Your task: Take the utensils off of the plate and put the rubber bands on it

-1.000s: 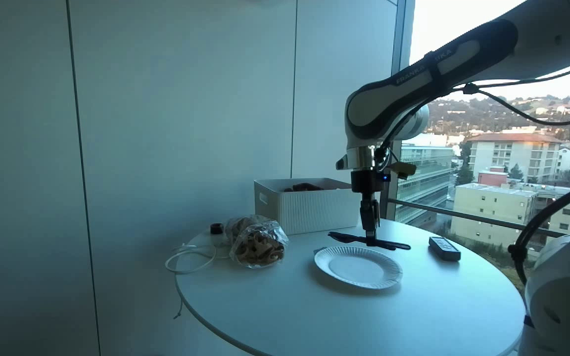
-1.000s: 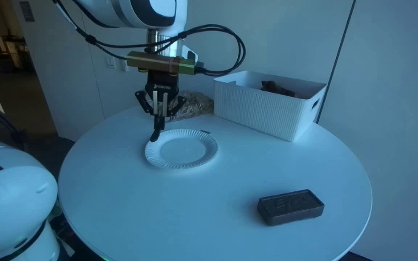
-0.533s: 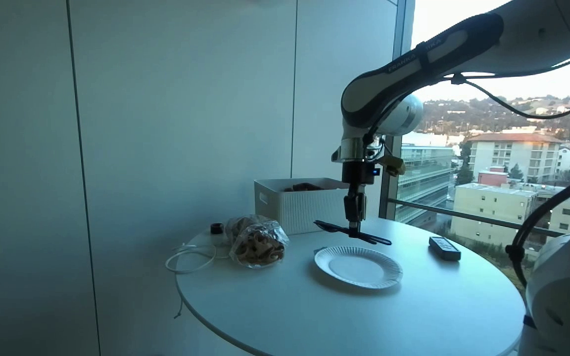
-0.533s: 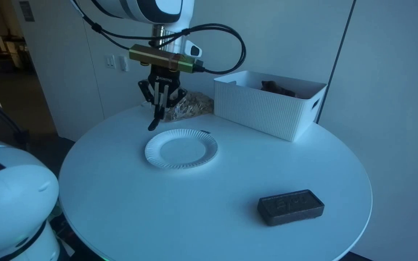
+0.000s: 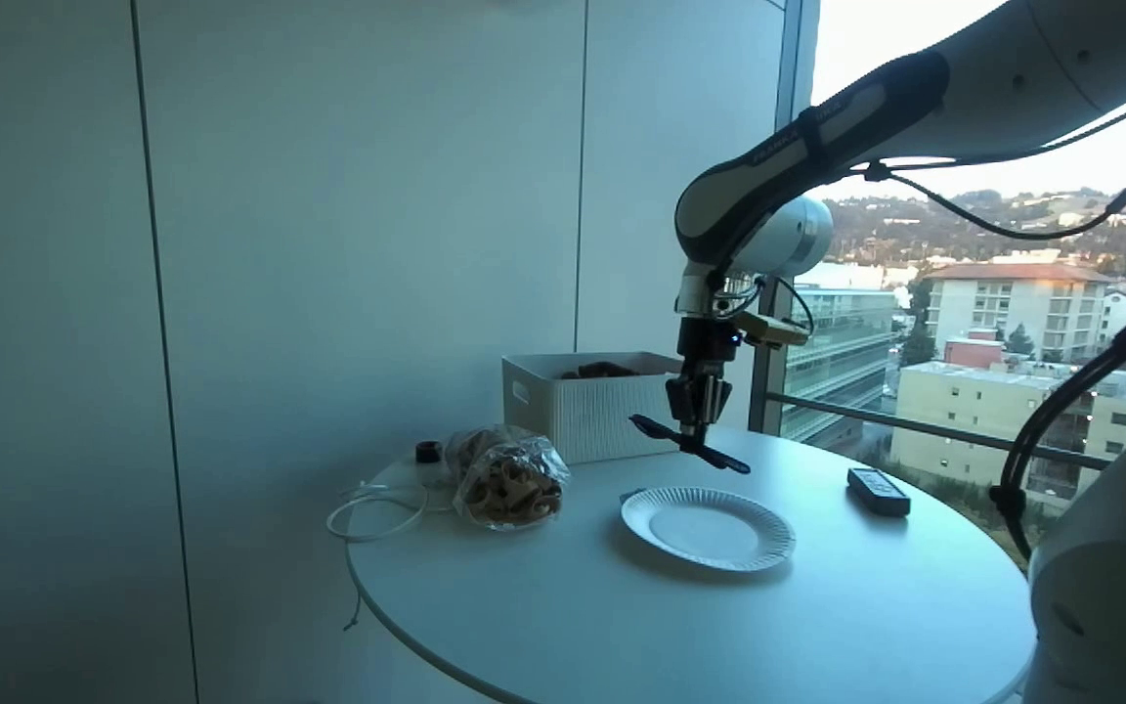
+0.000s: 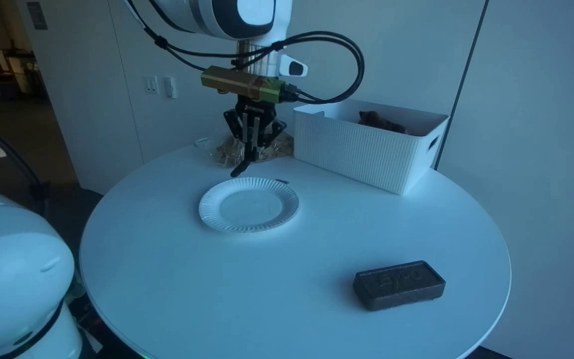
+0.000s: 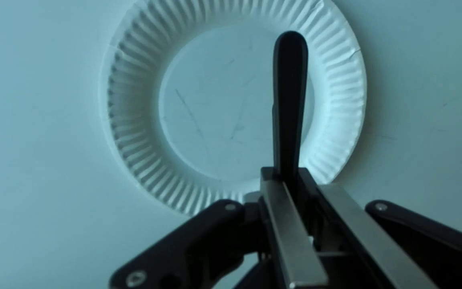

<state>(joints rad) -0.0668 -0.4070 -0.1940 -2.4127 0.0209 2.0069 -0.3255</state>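
Note:
My gripper is shut on the black utensils and holds them tilted above the table. In the wrist view the gripper pinches a dark utensil handle, seen in front of the plate; how many utensils it holds is unclear. The white paper plate lies on the table, and nothing lies on it; it also shows in an exterior view, with the gripper above and behind its far edge. The tan rubber bands sit in a clear plastic bag left of the plate.
A white ribbed bin with a dark item inside stands at the back. A dark block-like device lies on the table. A dark-capped bottle and a white cord lie by the bag. A small dark piece touches the plate's edge.
My gripper has risen with the utensils and shifted, leftward then nearly still in one exterior picture, rightward in another. The utensils have turned and tilted more. The plate and bag have not moved.

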